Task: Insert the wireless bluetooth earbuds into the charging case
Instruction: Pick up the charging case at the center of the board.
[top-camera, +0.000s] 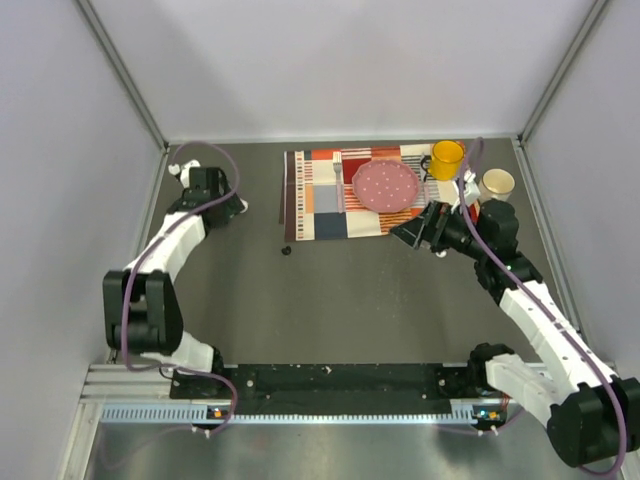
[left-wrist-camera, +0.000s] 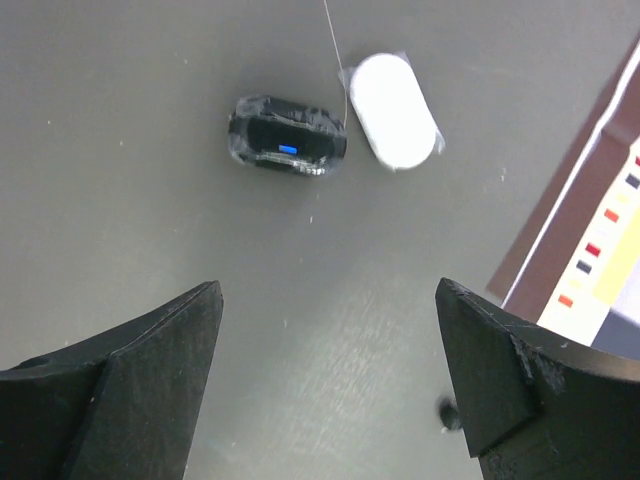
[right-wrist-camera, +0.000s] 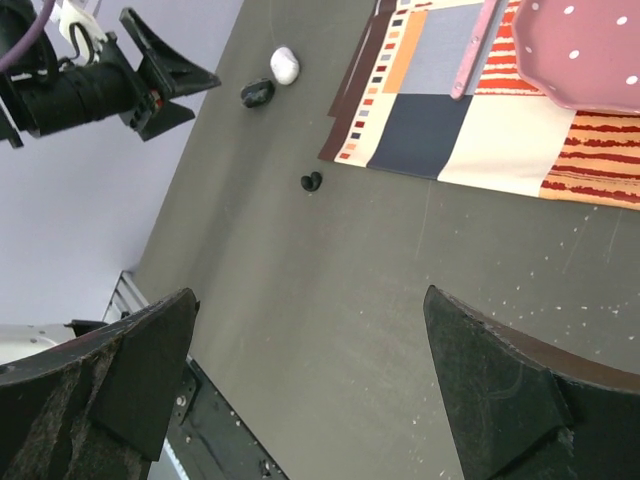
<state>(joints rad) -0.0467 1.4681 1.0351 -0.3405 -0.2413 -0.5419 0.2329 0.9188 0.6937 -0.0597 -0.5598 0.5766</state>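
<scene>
A small black earbud (top-camera: 286, 250) lies on the dark table just off the placemat's near left corner. In the left wrist view the earbud (left-wrist-camera: 450, 412) sits beside my left gripper's right fingertip. Ahead of my left gripper (left-wrist-camera: 330, 290), which is open and empty, lie a black oval charging case (left-wrist-camera: 288, 148) with a blue light and a white oval pod (left-wrist-camera: 395, 110). My right gripper (right-wrist-camera: 308, 295) hovers open and empty over bare table, to the right of the earbud (right-wrist-camera: 312, 181). From there the black case (right-wrist-camera: 257, 92) and the white pod (right-wrist-camera: 285, 65) show far off.
A patterned placemat (top-camera: 330, 215) lies at the back, carrying a pink dotted plate (top-camera: 387, 185) and a pink utensil (right-wrist-camera: 478, 45). A yellow mug (top-camera: 446, 158) and a beige cup (top-camera: 497, 182) stand at the back right. Walls close in on the left, right and back.
</scene>
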